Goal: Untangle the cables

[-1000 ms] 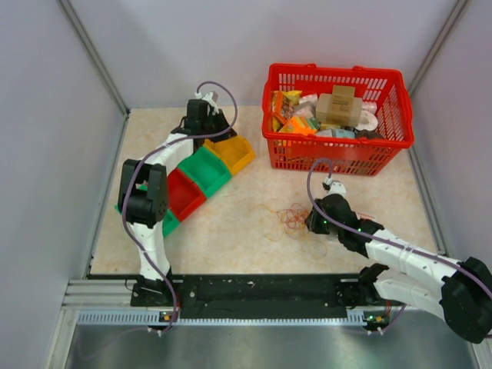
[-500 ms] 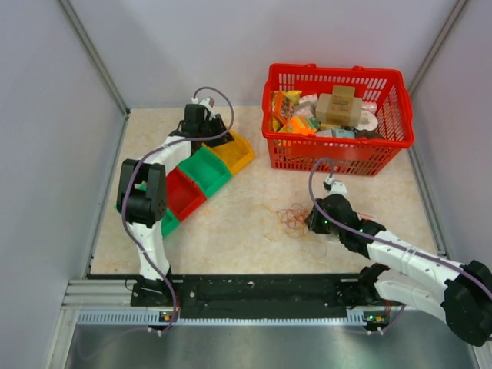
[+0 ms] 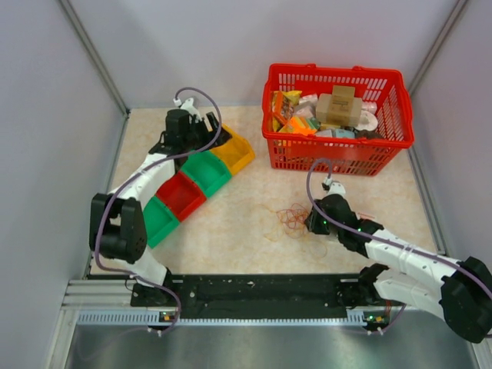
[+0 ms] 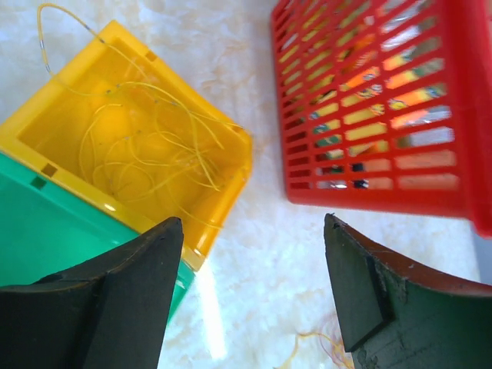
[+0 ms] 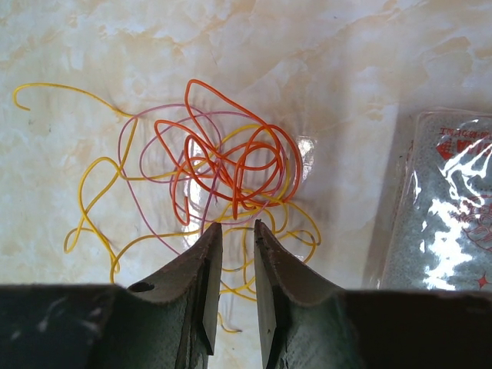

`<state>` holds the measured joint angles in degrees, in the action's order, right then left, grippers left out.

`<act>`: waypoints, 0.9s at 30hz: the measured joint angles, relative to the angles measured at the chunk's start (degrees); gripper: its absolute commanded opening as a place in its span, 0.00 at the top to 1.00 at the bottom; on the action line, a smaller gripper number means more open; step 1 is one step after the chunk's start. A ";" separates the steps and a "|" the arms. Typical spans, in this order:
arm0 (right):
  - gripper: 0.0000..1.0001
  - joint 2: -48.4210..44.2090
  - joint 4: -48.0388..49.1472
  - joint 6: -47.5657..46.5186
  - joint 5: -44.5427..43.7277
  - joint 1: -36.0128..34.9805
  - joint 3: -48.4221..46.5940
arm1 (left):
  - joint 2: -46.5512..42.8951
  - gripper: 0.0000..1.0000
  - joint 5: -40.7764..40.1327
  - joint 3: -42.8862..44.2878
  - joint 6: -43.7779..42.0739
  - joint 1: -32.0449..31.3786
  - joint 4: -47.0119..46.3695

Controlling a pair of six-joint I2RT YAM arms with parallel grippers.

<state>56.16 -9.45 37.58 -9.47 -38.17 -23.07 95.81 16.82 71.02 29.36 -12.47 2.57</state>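
The table (image 3: 231,231) carries a red basket (image 3: 338,74) full of packed goods in its far right corner. The left arm (image 3: 142,173) reaches along the left edge toward the far edge, and the right arm (image 3: 403,252) lies low from the near right corner toward the middle. A slanting row of four bins runs from the left edge up toward the basket: a green bin (image 3: 159,219), a red bin (image 3: 183,194), a second green bin (image 3: 206,171) and a yellow bin (image 3: 232,152). The left gripper (image 4: 250,257) hangs over the far end of the yellow bin, jaws spread wide and holding nothing. The right gripper (image 5: 234,231) sits low at the right side of the cables (image 5: 223,165), jaws drawn narrow, with only a slit between them in which a yellow strand shows. The cables lie on the table right of the middle, between the basket and the near edge, as a loose knot of orange, yellow and pinkish loops. A clear packet (image 5: 442,207) lies just beside them on the right-edge side. Thin yellow wires (image 4: 146,150) lie coiled in the yellow bin.
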 measured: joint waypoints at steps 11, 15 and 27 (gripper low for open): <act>0.76 2.54 0.52 -0.42 0.42 0.02 -0.68 | -15.17 0.33 4.35 -9.79 2.01 0.00 -3.04; 0.77 2.80 1.07 -0.48 0.63 0.04 -0.68 | -12.83 0.45 5.14 -8.87 0.76 -0.76 -1.84; 0.76 1.60 1.20 -0.50 0.79 0.07 -0.66 | 7.32 0.49 -7.96 3.69 -10.91 -10.91 8.24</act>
<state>57.76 -8.25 37.08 -8.69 -38.11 -23.73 103.13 8.86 74.72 18.46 -23.38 10.81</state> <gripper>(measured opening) 0.239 0.488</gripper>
